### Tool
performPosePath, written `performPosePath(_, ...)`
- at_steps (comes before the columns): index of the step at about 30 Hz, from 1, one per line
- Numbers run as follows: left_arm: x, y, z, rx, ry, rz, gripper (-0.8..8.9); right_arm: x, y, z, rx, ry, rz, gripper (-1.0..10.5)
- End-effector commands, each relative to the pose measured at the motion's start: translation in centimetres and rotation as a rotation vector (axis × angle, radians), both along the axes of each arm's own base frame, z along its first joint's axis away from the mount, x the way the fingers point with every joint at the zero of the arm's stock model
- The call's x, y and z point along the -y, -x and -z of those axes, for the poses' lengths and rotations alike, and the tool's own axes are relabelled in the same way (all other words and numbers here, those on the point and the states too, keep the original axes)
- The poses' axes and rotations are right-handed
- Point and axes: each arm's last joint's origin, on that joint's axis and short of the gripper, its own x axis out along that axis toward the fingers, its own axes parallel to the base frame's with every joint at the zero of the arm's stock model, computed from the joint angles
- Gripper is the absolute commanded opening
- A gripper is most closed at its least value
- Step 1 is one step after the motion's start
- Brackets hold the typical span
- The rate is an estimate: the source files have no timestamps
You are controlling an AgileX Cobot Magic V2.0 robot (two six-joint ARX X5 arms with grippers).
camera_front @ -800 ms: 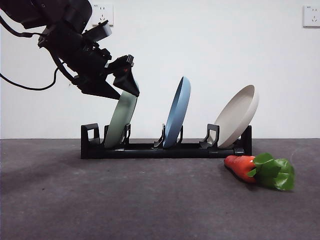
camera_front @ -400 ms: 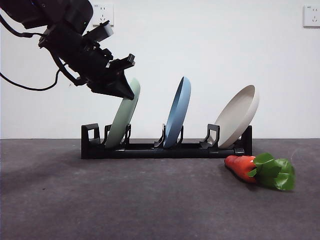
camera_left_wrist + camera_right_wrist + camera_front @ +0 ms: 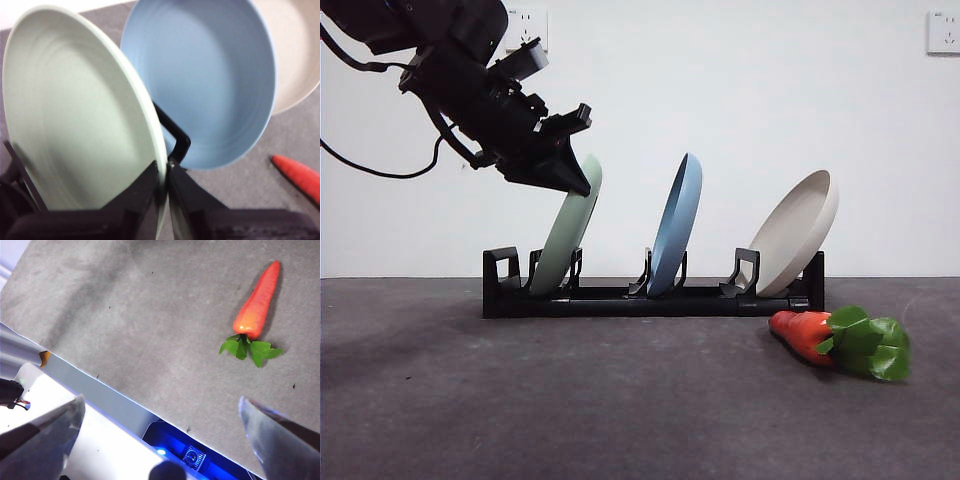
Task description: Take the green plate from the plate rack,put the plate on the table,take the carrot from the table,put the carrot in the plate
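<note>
Dark grey table [image 3: 520, 410] fills the lower half of our front view, white wall behind it with two sockets high up. On the table we have the plate rack [image 3: 650, 298], long and black, holding three tilted plates.

Left gripper [image 3: 572, 180] comes down from the upper side of the front view and sits on the top rim of the green plate [image 3: 563, 240]. In the left wrist view its jaws are narrowed onto that rim [image 3: 161, 175], one jaw on each face, so we read it as clamped on the plate. Plate's lower edge is in the end slot of the rack, plate leaning.

Just past the gripper, the next slot holds the blue plate [image 3: 675, 225], apart from the green one. Beyond that is the beige plate [image 3: 795, 235], at the rack's far end from the gripper.

Carrot [image 3: 840, 340] lies flat on the table in front of that far end, well away from the left gripper, leaves pointing away from the rack.

Right gripper [image 3: 160, 415] hangs above bare table with jaws spread wide, holding nothing; carrot [image 3: 255, 310] is in its view, well apart from it.
</note>
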Motion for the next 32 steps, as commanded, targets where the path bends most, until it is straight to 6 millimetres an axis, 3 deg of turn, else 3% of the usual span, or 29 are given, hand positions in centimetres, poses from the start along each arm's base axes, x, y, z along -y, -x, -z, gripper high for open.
performPosePath(1,-0.3,0.0,-2.4,0.081,0.021,-0.015,-0.08,0.0,0.1,0.0,-0.001,0.0,0.0,5.6)
performPosePath(9,-0.5,0.7,-6.9,0.138,0.063,-0.009,-0.08,0.0,0.1,0.0,-0.001,-0.001,0.0,5.6)
performPosePath(15,-1.0,2.6,-10.8,0.099,0.051,0.022,-0.08,0.0,0.1,0.0,-0.001,-0.001,0.0,5.6)
performPosePath(19,-1.2,6.0,-13.4,0.054,0.003,0.098,-0.08,0.0,0.1,0.0,-0.001,-0.001,0.0,5.6)
performPosePath(24,-0.7,11.5,-15.3,0.014,-0.115,0.218,-0.08,0.0,0.0,0.0,-0.002,0.0,0.001,5.6)
performPosePath(28,1.1,15.4,-15.1,-0.037,-0.262,0.32,-0.06,0.0,-0.3,0.1,-0.02,-0.005,0.016,5.6)
performPosePath(32,3.7,17.9,-13.5,-0.077,-0.419,0.402,-0.06,0.0,-0.4,0.1,-0.023,-0.007,0.021,5.6)
